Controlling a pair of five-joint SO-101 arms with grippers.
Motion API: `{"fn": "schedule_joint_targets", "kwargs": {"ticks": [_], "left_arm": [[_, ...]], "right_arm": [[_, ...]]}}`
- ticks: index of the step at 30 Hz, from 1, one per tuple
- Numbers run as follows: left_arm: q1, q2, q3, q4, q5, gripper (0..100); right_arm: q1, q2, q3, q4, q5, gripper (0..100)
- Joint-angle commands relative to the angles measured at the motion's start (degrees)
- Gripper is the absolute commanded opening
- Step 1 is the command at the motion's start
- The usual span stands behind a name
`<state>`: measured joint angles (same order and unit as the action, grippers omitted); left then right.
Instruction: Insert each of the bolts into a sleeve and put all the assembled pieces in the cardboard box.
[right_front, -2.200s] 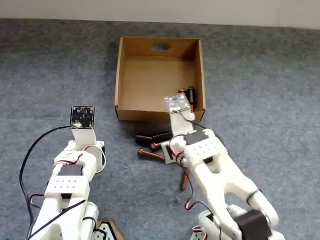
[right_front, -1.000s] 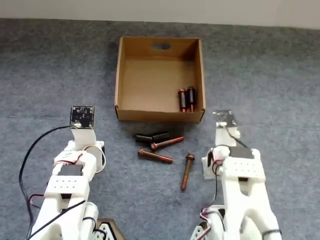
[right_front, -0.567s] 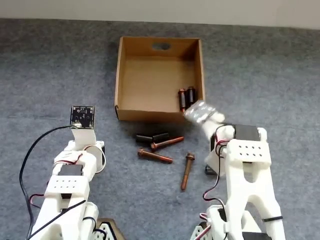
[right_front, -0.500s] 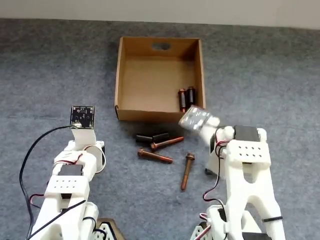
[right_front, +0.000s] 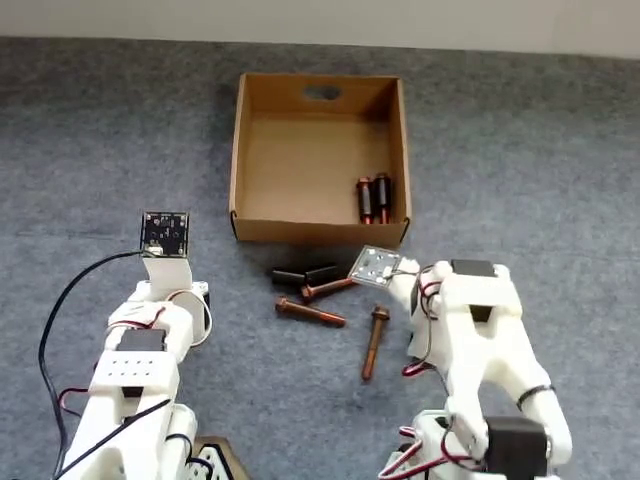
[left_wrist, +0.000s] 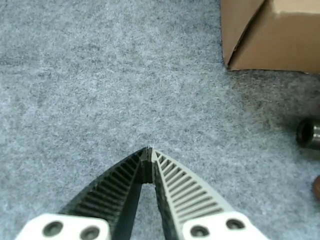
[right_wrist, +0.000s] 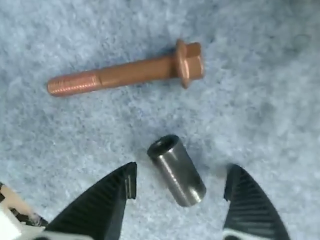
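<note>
The cardboard box (right_front: 320, 150) holds two bolt-in-sleeve pieces (right_front: 372, 198) by its right wall. In front of it lie two black sleeves (right_front: 306, 274) and three copper bolts (right_front: 333, 287), (right_front: 310, 312), (right_front: 375, 342). My right arm (right_front: 470, 310) hangs over the right end of this group. In the right wrist view, my right gripper (right_wrist: 180, 200) is open, its fingers on either side of a dark sleeve (right_wrist: 176, 170), with a bolt (right_wrist: 125, 72) just beyond. My left gripper (left_wrist: 149, 152) is shut and empty over the carpet, left of the box corner (left_wrist: 270, 35).
Everything sits on grey carpet (right_front: 540, 180). One sleeve's end (left_wrist: 309, 132) shows at the edge of the left wrist view. The left arm (right_front: 150, 340) stands at the lower left, away from the parts.
My right arm left the box's near right corner, pulled back to the right, then swung left and down over the loose parts. The left arm has not moved.
</note>
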<state>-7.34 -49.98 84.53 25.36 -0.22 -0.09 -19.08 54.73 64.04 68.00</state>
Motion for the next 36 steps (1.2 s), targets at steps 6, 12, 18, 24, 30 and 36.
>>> {"fn": "schedule_joint_targets", "kwargs": {"ticks": [6, 12, 18, 24, 30, 36], "left_arm": [[0.6, -0.3, -0.2, -0.9, -0.3, 2], [0.6, -0.3, -0.2, -0.9, -0.3, 2], [0.6, -0.3, -0.2, -0.9, -0.3, 2], [0.6, -0.3, -0.2, -0.9, -0.3, 2], [0.6, -0.3, -0.2, -0.9, -0.3, 2], [0.5, -0.3, -0.2, -0.9, -0.3, 2]], "right_arm": [[0.3, 1.4, -4.5, -0.9, -15.1, 1.0], [0.0, 2.0, -8.2, -1.4, -46.1, 0.8], [0.0, 2.0, -8.3, -1.4, -50.2, 7.7], [-0.1, 2.0, -8.1, -1.4, -50.1, 17.3], [-0.1, 2.7, -8.0, -2.3, -50.1, 17.1], [0.2, 13.4, -8.4, -10.1, -44.0, 17.0]]}}
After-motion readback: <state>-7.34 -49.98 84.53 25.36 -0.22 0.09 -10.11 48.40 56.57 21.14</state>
